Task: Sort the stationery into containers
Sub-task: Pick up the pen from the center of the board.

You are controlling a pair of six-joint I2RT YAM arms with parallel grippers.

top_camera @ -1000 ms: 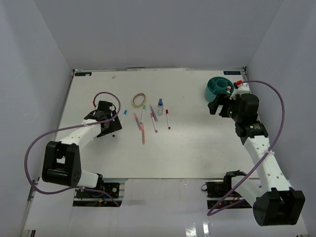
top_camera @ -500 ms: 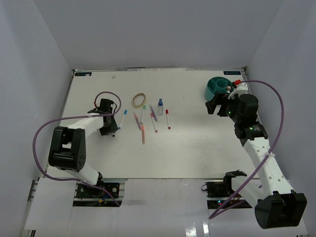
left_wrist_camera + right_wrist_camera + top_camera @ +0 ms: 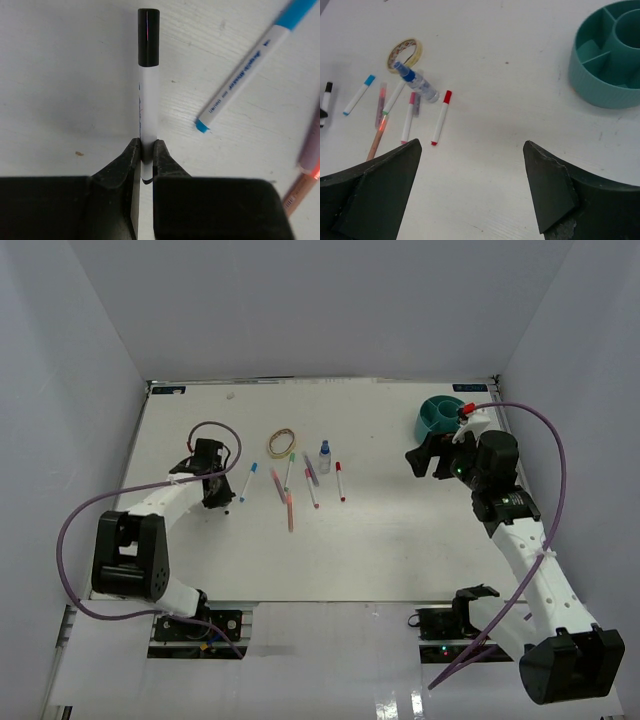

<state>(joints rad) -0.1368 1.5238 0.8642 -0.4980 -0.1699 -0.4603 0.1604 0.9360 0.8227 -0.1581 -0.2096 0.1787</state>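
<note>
**White worktop** [image 3: 400, 560], viewed from above; positions are given relative to the teal organiser [image 3: 437, 418].

- **Right end effector** [image 3: 425, 458]: fingers spread wide and holding nothing, just beside the organiser on its near-left side.
- **Left end effector** [image 3: 146, 155]: farthest left of the organiser, fingers pinching the white barrel of a black-capped pen [image 3: 148, 95] that lies on the worktop.
- **Loose stationery:** it lies between that pen and the organiser, well apart from the organiser.
  - Nearest the organiser are the red-capped pen [image 3: 441, 118] and the clear blue-capped bottle [image 3: 417, 85].
  - Farther off are the tan loop [image 3: 404, 51], the pink-capped pen [image 3: 408, 120] and the green-capped pen [image 3: 395, 96].
  - The blue-capped pen [image 3: 357, 94] is the most distant.
</note>
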